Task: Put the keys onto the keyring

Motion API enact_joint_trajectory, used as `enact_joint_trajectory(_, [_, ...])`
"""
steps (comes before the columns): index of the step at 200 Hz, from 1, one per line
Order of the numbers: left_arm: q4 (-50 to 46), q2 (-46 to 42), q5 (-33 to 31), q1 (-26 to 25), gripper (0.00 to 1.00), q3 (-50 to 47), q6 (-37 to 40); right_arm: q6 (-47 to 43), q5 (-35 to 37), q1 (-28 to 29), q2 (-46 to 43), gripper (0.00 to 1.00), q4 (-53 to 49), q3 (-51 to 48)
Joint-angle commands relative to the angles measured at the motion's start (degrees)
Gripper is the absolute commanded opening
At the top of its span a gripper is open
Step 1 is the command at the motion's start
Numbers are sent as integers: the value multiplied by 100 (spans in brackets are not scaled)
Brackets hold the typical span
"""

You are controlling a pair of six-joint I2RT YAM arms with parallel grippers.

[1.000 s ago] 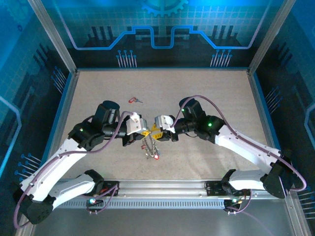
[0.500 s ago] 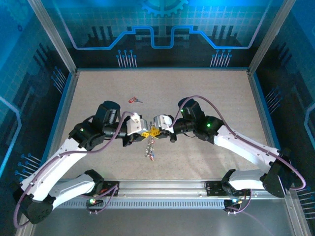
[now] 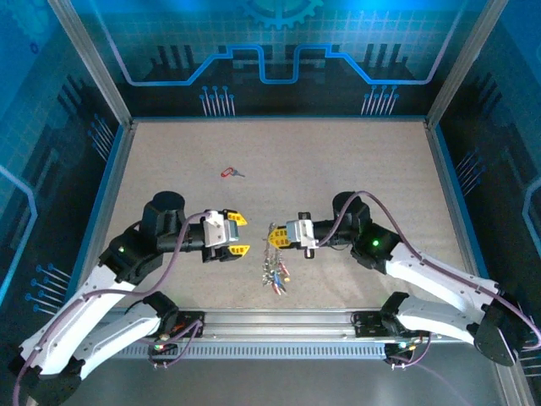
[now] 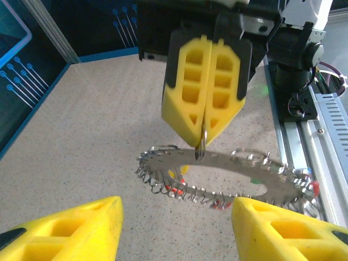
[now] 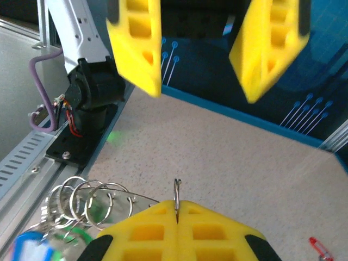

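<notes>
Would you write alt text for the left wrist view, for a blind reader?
The right gripper, shut, pinches a wire loop on the rim of a large flat grey metal keyring, holding it above the speckled beige table. The left gripper's yellow fingers stand open in the foreground.

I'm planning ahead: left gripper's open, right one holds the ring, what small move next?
Probably swing the open left gripper toward the loose red-tagged silver key lying beyond it, since the shut right gripper holds the grey bumpy-rimmed metal keyring up.
</notes>
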Motion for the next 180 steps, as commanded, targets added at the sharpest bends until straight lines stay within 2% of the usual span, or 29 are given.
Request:
enact_joint_trajectory(1, [337,96,484,-32,56,-123,-17,-455,-335,56,-243,0,859,-168])
enact_joint_trajectory(37, [966,52,863,-36,51,-382,-9,-612,-372,55,-302,0,816,-160])
enact_joint_trajectory(71, [1489,28,1084,-48,41,-509,-228,-633,-398,57,-222,0,792,-69])
enact_joint_trajectory(111, [1673,188,1156,-180,39,-587,-99,-474,-311,60,-9,0,871,37])
enact_joint_trajectory(144, [1491,144,826,-193,51,-544,-53,-635,190,59,50,0,576,83])
enact_joint_trajectory(180, [1022,85,-681,-181,67,-173,-1299,-1509,889,59,-70,0,-539,200])
